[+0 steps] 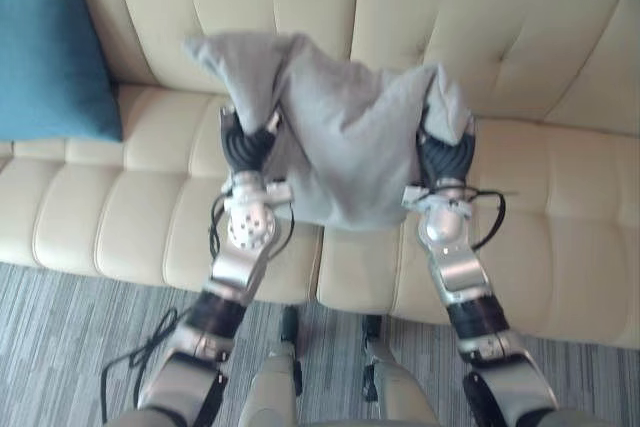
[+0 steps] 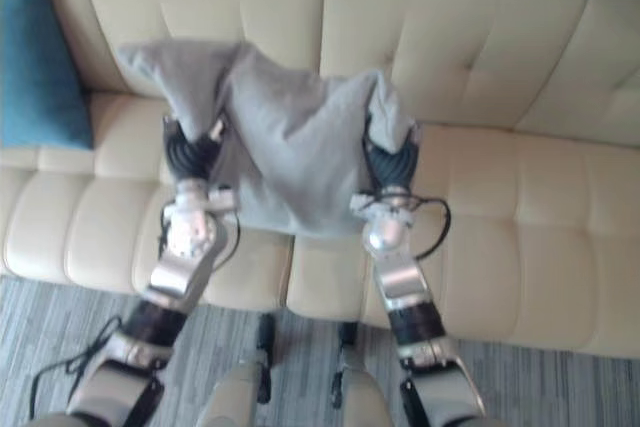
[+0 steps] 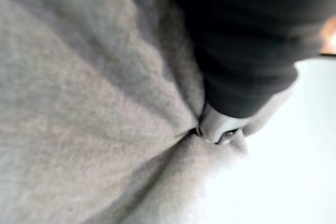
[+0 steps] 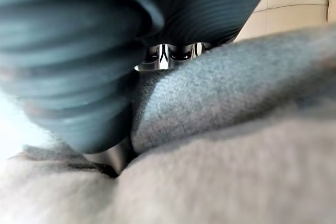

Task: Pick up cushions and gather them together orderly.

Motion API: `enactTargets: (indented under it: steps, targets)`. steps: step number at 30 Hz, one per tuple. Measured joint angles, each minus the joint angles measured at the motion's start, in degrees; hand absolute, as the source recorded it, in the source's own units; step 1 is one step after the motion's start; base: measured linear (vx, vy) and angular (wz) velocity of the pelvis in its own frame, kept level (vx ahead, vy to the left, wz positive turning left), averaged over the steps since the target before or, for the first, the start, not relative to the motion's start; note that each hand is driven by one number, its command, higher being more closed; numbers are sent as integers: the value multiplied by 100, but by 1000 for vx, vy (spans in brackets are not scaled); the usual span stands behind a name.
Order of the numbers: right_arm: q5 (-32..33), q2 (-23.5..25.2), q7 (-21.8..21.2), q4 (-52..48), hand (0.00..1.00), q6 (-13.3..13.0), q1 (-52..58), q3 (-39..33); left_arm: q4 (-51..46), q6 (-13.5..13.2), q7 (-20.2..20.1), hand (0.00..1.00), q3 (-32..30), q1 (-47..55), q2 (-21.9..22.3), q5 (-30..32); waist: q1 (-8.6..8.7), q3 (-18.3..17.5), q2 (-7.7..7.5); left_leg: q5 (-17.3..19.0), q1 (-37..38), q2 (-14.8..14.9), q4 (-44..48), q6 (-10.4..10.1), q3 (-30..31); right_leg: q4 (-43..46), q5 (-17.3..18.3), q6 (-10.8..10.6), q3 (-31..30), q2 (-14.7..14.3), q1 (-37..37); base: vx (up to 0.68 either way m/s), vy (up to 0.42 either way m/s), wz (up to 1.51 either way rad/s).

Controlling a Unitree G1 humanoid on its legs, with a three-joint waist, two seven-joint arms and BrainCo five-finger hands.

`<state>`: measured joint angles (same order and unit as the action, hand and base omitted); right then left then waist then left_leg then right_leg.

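A long cream-coloured leather sofa (image 1: 560, 247) with stitched, tufted panels runs across the scene from left to right. Its tall padded backrest (image 1: 500, 37) stands at the far side, and its seat (image 1: 90, 217) of rounded sections lies nearer. Nearest of all, a grey carpet (image 1: 60, 337) with fine pale stripes covers the floor. Soft, even light gives the leather a dull sheen.

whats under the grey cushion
The cream sofa seat; the grey cushion hangs above it between the left hand and right hand. The patch directly beneath is covered.
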<state>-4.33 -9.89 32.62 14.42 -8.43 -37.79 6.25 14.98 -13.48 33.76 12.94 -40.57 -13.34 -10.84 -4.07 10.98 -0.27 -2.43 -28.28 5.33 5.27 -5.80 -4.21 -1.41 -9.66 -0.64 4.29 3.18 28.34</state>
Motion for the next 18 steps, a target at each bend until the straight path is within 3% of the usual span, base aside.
enactTargets:
  steps: [5, 6, 7, 14, 18]
  targets:
    - [220, -94, 11, 764, 100, 17, -1005, -153, 1154, 0, -14, 100, -103, -1127, -176, -175, 64, 446, 3, -196, -314, -18, -144, -19, -3, -119, -201, -1, -18, -13, 340, -37, -21, 0]
    - [240, -137, 11, 840, 0, 17, -1122, -152, 1299, 1, -18, 100, -172, -1256, -158, -180, 73, 476, 7, -216, -400, -25, -148, -19, 3, -148, -232, 8, -17, -17, 408, 0, 0, 0]
    - [303, -157, 11, 955, 0, 29, -1315, -158, 1418, 1, -21, 0, -250, -1387, -155, -210, 87, 574, 5, -242, -438, -27, -162, -23, 0, -220, -300, -4, -20, -19, 425, 0, 0, 0]
    - [476, -181, 102, 1197, 0, 62, -1797, -200, 1865, -9, -16, 0, -752, -1795, -163, -430, 80, 682, 6, -279, -569, 7, -224, -43, -7, -294, -357, 4, -45, -37, 555, 0, 0, 0]
    - [896, -354, 88, 1495, 0, 61, -2170, -388, 2151, -10, -65, 0, -761, -2175, -256, -424, 78, 780, -3, -307, -664, 7, -227, -44, -4, -310, -383, -3, -53, -36, 639, -17, 0, 1]
